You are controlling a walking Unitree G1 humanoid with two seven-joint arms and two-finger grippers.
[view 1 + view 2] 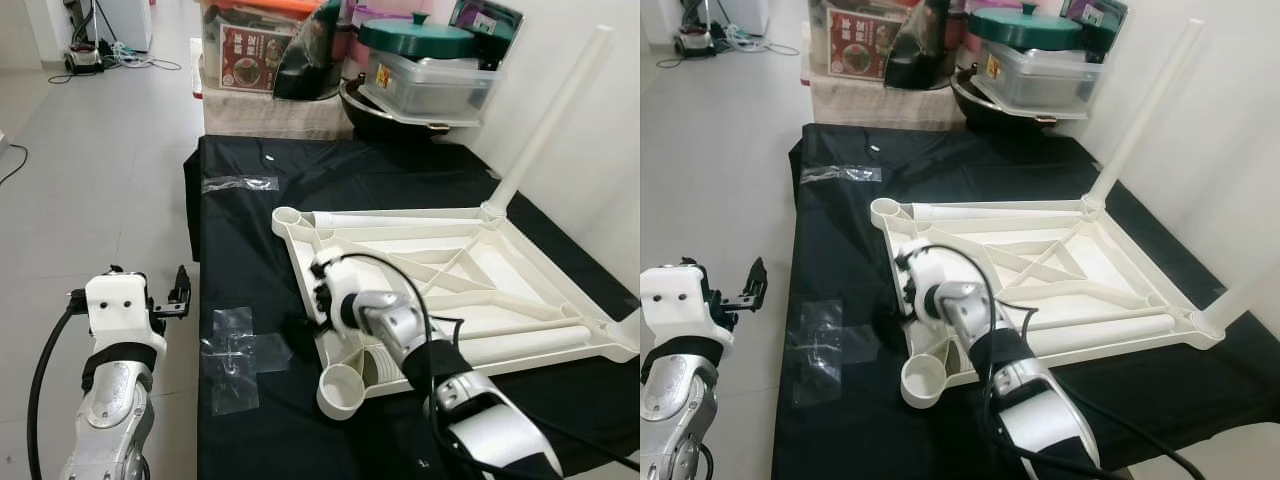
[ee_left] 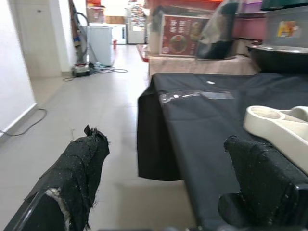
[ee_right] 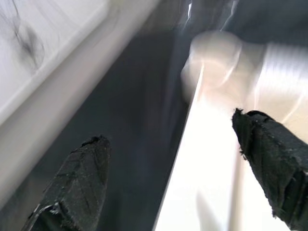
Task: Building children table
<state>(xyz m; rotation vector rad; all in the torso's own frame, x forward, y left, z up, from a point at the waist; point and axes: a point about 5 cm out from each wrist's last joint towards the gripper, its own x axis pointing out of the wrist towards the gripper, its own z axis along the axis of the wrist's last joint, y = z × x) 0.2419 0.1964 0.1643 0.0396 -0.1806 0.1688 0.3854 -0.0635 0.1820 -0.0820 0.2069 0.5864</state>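
A white plastic children's table top (image 1: 470, 270) lies upside down on a black-covered table (image 1: 330, 170). One white leg (image 1: 550, 120) stands upright in its far corner socket. A second leg (image 1: 1240, 290) rises at the right corner. The near-left socket (image 1: 343, 390) and far-left socket (image 1: 288, 215) are empty. My right gripper (image 1: 312, 318) reaches down at the top's left edge; the right wrist view shows it open (image 3: 178, 183), with the white rim (image 3: 211, 144) between its fingers. My left gripper (image 1: 180, 295) hovers open (image 2: 178, 178) over the floor, left of the table.
Clear plastic wrap (image 1: 235, 355) and a clear strip (image 1: 240, 183) lie on the cloth. Boxes, a black wok and a green lidded pot (image 1: 415, 40) crowd the far end. A white wall runs along the right. Tiled floor (image 1: 90, 170) with cables opens on the left.
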